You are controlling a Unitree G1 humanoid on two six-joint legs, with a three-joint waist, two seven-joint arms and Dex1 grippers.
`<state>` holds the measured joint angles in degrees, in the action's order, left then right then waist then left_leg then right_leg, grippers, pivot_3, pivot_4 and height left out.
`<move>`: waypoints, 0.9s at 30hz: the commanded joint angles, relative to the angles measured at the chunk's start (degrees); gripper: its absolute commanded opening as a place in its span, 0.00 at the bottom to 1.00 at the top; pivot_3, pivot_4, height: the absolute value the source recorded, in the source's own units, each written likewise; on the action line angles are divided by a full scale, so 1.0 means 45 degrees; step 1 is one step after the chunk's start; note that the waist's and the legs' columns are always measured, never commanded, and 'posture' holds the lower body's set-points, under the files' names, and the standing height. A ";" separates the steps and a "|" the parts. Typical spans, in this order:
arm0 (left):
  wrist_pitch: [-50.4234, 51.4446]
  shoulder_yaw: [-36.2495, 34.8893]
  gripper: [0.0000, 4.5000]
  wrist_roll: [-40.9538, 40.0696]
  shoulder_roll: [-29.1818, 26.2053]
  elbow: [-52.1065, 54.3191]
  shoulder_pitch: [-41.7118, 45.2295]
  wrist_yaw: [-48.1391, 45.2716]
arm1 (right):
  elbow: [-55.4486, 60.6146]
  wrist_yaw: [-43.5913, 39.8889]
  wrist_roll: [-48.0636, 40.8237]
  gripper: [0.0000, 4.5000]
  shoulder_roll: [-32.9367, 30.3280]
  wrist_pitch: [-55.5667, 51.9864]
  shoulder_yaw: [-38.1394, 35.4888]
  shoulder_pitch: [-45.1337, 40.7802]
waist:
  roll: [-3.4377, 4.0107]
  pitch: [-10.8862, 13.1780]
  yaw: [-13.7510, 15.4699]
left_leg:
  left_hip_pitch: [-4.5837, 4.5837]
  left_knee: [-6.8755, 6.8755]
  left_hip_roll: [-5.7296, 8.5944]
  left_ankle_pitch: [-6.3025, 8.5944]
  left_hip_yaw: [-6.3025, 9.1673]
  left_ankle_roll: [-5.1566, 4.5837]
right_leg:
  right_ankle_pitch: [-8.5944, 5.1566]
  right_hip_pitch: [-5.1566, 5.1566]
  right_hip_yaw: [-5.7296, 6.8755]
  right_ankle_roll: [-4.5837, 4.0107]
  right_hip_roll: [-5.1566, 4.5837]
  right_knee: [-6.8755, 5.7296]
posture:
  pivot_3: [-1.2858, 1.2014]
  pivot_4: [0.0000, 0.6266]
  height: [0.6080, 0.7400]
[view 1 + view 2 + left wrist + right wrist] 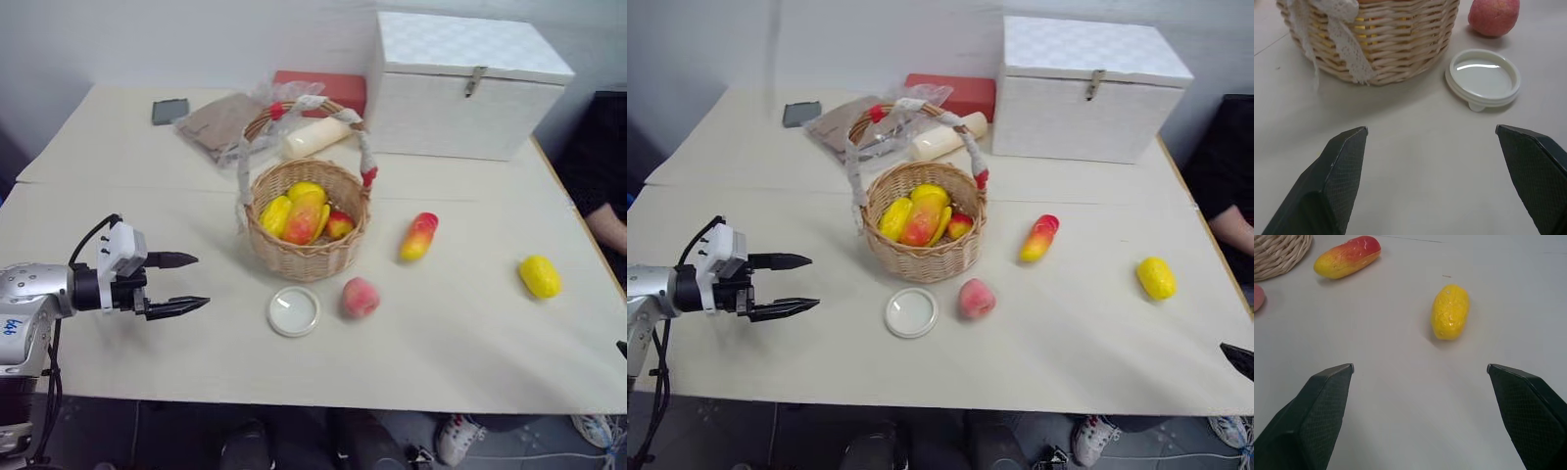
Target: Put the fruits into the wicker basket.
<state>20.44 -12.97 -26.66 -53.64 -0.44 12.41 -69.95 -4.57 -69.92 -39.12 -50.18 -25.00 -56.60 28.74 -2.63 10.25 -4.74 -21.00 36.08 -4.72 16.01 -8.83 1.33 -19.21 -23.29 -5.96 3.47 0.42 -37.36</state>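
Note:
The wicker basket stands mid-table with several yellow and red fruits inside. Just in front of it lies a pink-red peach. To its right is a red-and-yellow mango, and a bumpy yellow lemon sits farther right. My left gripper is open and empty, low over the table left of the basket, pointing toward it. In the right wrist view my right gripper is open and empty, with the lemon ahead of it and the mango beyond.
A white round lid lies between my left gripper and the peach. Behind the basket are a cream cylinder, a plastic bag, a red box, a phone and a white latched box. A person's arm rests at the right edge.

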 commanded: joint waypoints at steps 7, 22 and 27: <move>0.0943 0.0077 0.97 0.0036 -0.0220 0.1397 -0.0565 0.0787 | 0.0821 0.0408 0.0484 1.00 0.0065 0.0781 0.0010 -0.0252 | -0.0001 -0.0001 -0.0072 | -0.0013 0.0020 0.0008 0.0010 0.0016 -0.0027 | 0.0014 -0.0003 0.0016 0.0028 -0.0008 0.0001 | 0.52 0.24 1.00; 1.6013 0.1489 0.97 -0.2563 0.2277 0.6678 0.3498 0.7751 | 1.0627 0.0560 -0.5133 1.00 -0.1631 -0.2740 0.0216 -0.0596 | -0.0037 0.0022 0.0067 | -0.0040 0.0126 0.0033 -0.0028 0.0206 -0.0001 | 0.0013 0.0077 0.0131 0.0042 -0.0001 -0.0055 | 0.52 0.24 1.00; 1.6013 0.2074 0.97 -0.3238 0.3149 0.5418 0.4127 0.9969 | 1.1308 0.1519 -0.5742 1.00 -0.1852 -0.2754 0.1548 -0.1738 | -0.0042 0.0024 0.0057 | -0.0025 0.0159 0.0035 -0.0017 0.0279 0.0000 | 0.0010 0.0152 0.0171 0.0037 -0.0013 -0.0025 | 0.52 0.24 1.00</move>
<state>92.46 -4.10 -39.19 -39.42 24.43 30.14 -27.61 45.24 -64.39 -63.34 -57.70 -37.63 -50.12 21.77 -2.82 10.35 -4.48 -21.20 36.87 -4.57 15.95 -7.50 1.32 -19.17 -22.61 -5.13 3.64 0.36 -37.48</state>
